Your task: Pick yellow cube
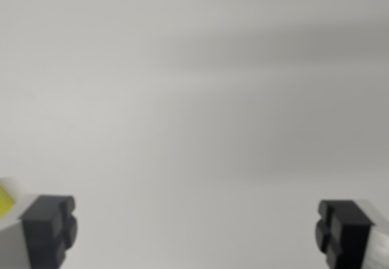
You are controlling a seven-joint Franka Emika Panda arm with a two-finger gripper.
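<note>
Barely a blurred bright-yellow cube [5, 200] corner at the wrist view's left edge, end effector [196, 232] spread wide, empty.

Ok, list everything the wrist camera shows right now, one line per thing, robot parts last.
yellow cube: one, yellow, only a sliver at the wrist view's left edge, just outside the left finger, not between the fingers
surface: one, plain pale grey, fills the rest of the view, blurred
hand: one, open, nothing between the fingers
fingers: two, black pads on pale grey bodies, at the bottom left and bottom right corners, wide apart
</note>
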